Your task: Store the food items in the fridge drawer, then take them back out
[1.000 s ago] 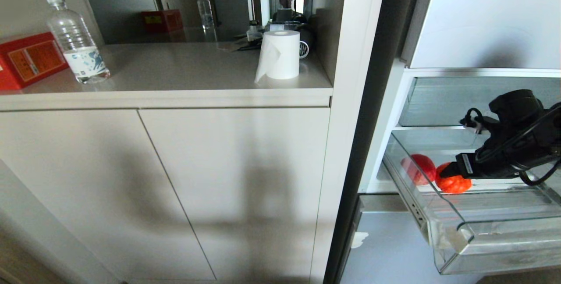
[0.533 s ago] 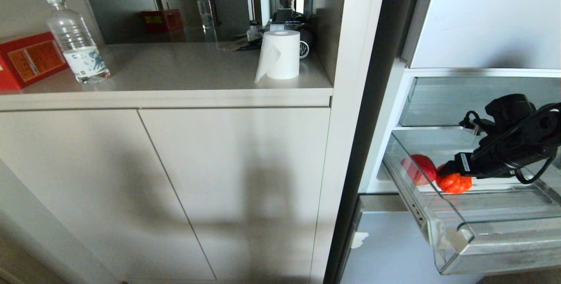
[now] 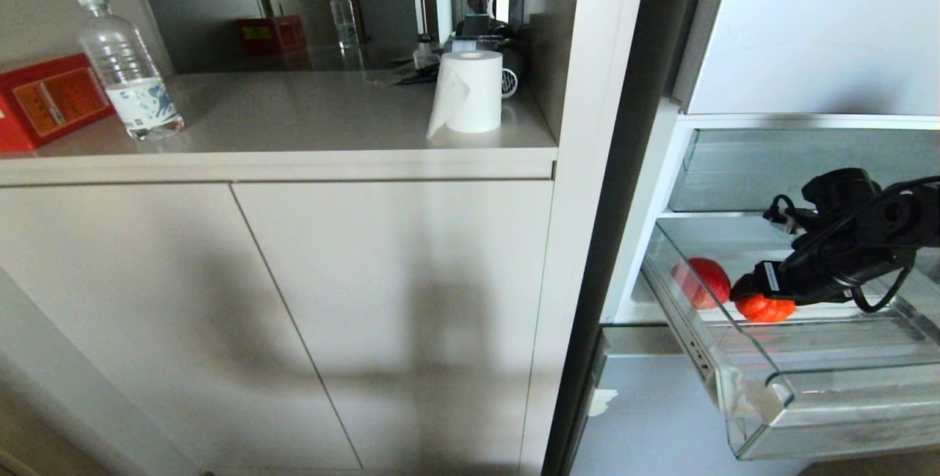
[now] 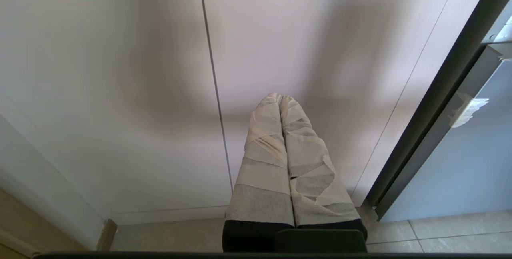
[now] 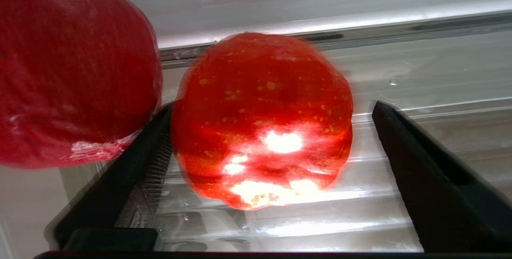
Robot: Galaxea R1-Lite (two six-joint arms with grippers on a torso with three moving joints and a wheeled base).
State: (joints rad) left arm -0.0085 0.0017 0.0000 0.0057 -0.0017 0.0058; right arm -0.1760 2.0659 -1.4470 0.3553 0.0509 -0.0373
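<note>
The clear fridge drawer (image 3: pixel 844 417) stands pulled out at the right, with both food items at its back left. The plain red apple (image 3: pixel 701 281) lies beside the orange-red ribbed tomato (image 3: pixel 767 308). My right gripper (image 3: pixel 743 291) reaches down into the drawer and stands open over the tomato. In the right wrist view the tomato (image 5: pixel 262 119) sits between the black fingers (image 5: pixel 132 175), close against one and apart from the other, on the ribbed drawer floor (image 5: pixel 320 227). The apple (image 5: pixel 72 71) lies just outside the jaws. My left gripper (image 4: pixel 280 98) is shut, empty and parked low before the cabinet.
A second clear bin (image 3: pixel 771 167) sits above the drawer, and the blue-grey fridge front (image 3: pixel 646 417) below it. On the counter stand a water bottle (image 3: pixel 128 72), a red box (image 3: pixel 44 98) and a paper roll (image 3: pixel 470 90). Cabinet doors (image 3: pixel 294 314) fill the left.
My right arm has sunk lower into the drawer and shifted slightly left, bringing its open jaws down around the tomato. The apple stays where it was, but the tomato has shifted slightly right.
</note>
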